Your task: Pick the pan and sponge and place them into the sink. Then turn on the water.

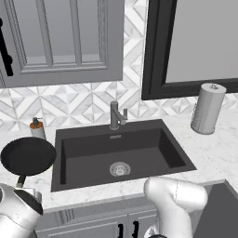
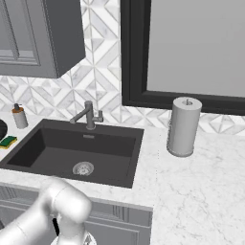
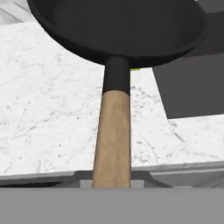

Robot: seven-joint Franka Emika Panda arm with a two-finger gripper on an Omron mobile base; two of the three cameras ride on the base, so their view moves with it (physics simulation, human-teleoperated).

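Clenched end effector grasping the pan [image 3: 118,30] by its wooden handle, bottom centre of the hand view; pan raised above the marble surface [image 3: 52,109], left of the sink [image 1: 116,153].

Black pan [image 3: 118,26] with tan wooden handle, charcoal sink [image 1: 121,153], green-yellow sponge [image 2: 7,141], white-veined marble counter [image 2: 201,191].

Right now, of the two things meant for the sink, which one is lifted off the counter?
The pan: black, with its wooden handle running toward the hand camera, raised above the marble. The green-and-yellow sponge lies flat beside the sink.
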